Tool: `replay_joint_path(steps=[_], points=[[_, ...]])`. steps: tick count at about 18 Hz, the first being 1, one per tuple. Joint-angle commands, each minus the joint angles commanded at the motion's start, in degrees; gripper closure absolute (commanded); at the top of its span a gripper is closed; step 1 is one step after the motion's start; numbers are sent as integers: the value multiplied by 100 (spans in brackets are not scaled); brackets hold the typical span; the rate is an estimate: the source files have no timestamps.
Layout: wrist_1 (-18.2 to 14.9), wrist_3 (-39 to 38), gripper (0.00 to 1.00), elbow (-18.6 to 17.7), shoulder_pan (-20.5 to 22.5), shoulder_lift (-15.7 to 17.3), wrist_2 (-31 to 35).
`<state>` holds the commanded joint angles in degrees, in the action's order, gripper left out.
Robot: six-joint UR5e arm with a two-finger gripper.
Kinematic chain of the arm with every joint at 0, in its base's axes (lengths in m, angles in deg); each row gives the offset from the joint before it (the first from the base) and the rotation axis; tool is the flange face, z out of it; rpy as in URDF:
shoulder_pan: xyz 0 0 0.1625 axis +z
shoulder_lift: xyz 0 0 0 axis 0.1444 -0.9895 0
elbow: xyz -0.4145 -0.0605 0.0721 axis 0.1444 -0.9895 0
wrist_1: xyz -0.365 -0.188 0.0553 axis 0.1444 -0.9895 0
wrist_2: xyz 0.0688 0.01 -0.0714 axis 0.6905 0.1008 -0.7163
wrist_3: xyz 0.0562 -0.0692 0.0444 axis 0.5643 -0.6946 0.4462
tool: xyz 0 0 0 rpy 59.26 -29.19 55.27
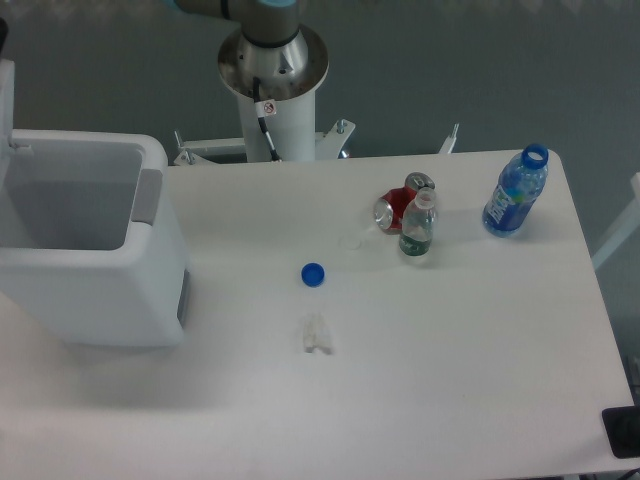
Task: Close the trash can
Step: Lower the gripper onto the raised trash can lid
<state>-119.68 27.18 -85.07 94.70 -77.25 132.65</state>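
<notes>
A large white trash can (95,265) is seen standing open at the table's (450,380) nine o'clock edge, its hollow interior exposed and a grey strip along its right rim. Its lid (6,92) is glimpsed only as a white sliver raised at the frame's far left. At centre, a blue bottle cap (313,274) lies flat, with a small crumpled clear scrap (317,334) just beside it at six o'clock. Toward two o'clock, a red can (400,204) is seen touching a small clear bottle (417,226). A capped blue bottle (516,192) stands apart near the right edge. At twelve o'clock the robot's base (272,72) is mounted; the gripper is out of frame, so its state cannot be told.
</notes>
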Motion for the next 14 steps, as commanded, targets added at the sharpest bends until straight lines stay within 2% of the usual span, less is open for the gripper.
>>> replay_joint_path(steps=[4, 14], points=[[0, 0, 100, -70, 237, 0, -26], [9, 44, 100, -360, 483, 9, -88]])
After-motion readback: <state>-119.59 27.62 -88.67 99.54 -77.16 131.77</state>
